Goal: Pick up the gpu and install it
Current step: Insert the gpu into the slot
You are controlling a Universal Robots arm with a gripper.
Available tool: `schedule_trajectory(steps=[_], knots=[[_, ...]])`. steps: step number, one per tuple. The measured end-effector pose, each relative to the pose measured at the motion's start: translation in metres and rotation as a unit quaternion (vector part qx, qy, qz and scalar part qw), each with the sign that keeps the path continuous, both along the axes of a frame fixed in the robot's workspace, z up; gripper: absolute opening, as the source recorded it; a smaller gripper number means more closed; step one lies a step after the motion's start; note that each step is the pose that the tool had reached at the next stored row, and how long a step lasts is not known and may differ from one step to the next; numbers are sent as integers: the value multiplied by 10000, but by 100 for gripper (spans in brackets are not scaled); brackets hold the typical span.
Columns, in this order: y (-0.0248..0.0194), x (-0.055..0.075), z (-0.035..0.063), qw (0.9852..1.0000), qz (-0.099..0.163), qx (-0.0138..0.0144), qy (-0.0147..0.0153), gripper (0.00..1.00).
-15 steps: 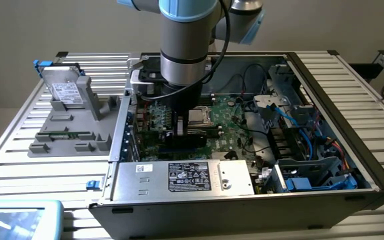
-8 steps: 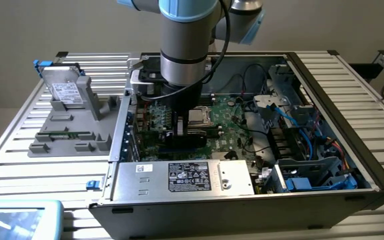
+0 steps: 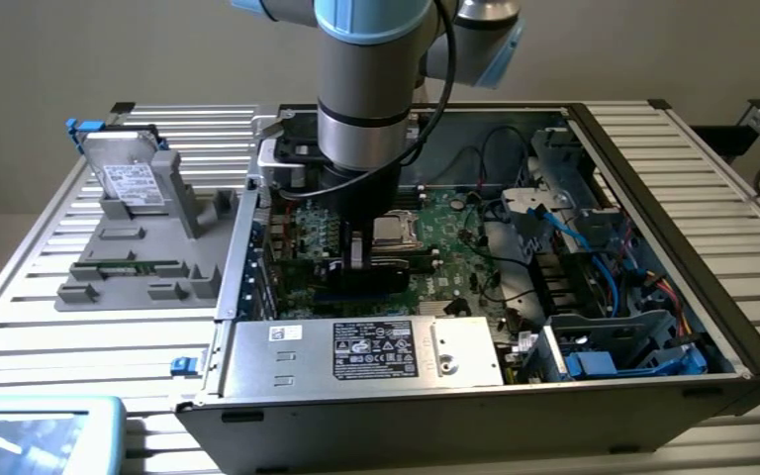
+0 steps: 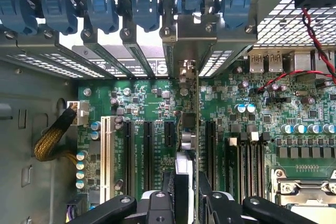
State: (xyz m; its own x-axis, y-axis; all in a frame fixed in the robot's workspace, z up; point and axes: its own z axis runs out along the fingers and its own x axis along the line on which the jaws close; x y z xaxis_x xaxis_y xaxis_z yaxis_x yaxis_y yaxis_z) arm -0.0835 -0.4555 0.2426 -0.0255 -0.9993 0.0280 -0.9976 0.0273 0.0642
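The case [image 3: 459, 430] lies open, with my arm reaching down over the motherboard [image 4: 142, 100]. The gpu [image 4: 187, 129] stands on edge among the long black slots [image 4: 148, 153], its bracket [image 4: 185, 30] up against the rear openings. The gripper [image 4: 186, 205] is clamped on it, a finger each side. I judge the card is at or in its slot; I cannot tell which. I'd press straight down, card plumb, bracket tucked in, no twisting.
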Motion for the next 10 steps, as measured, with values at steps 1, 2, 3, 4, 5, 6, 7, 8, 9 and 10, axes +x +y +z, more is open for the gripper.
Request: schedule_trajectory(steps=[1, 2, 3, 4, 5, 6, 7, 8, 9, 10], knots=[[0, 0, 0, 10000, 0, 0, 0, 28], [0, 0, 0, 10000, 0, 0, 0, 28], [0, 0, -1, 10000, 0, 0, 0, 28], [-1, -1, -1, 10000, 4, 1, 0, 28], [-2, -1, -1, 10000, 9, 2, 0, 28], [-2, -1, -1, 10000, 11, 1, 0, 28], [-2, -1, -1, 10000, 12, 1, 0, 28], [-2, 0, -1, 10000, 13, 1, 0, 28], [-2, 0, -1, 10000, 13, 1, 0, 28], [-2, 0, -1, 10000, 13, 1, 0, 28]])
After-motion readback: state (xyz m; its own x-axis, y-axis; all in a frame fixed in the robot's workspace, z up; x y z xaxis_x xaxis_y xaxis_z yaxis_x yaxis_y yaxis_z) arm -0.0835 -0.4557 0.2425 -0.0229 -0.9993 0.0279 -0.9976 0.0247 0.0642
